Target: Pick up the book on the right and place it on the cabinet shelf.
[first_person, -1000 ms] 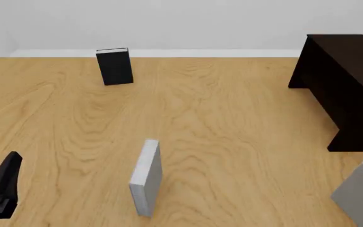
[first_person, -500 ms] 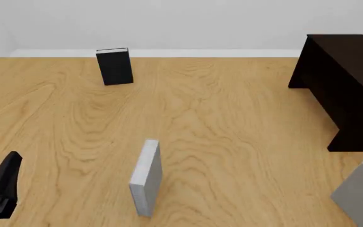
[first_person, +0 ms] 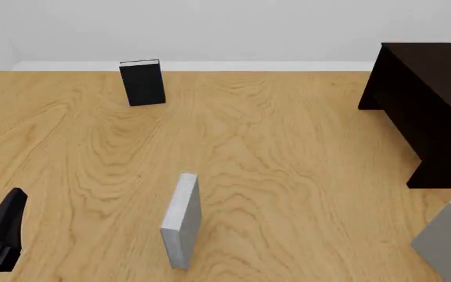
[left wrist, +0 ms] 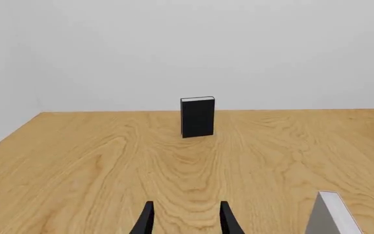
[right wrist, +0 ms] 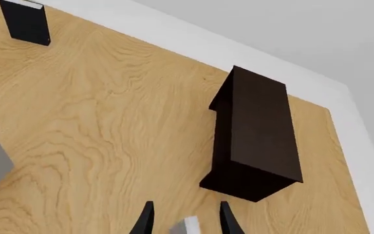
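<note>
Nothing done yet: the book (first_person: 447, 245) stands ungrasped at the front view's lower right, near the cabinet (first_person: 429, 100), my right gripper (right wrist: 183, 220) spread above it, lift and shelving remaining

Front frame edge is cutting off the mid-grey book (first_person: 450, 241) at 4 o'clock and the cabinet (first_person: 429, 106) at 2 o'clock; shelf isn't showing.

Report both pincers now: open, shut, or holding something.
Left pincer: open, holding nothing.
Right pincer: open, holding nothing, with the grey book just beyond its tips.
</note>
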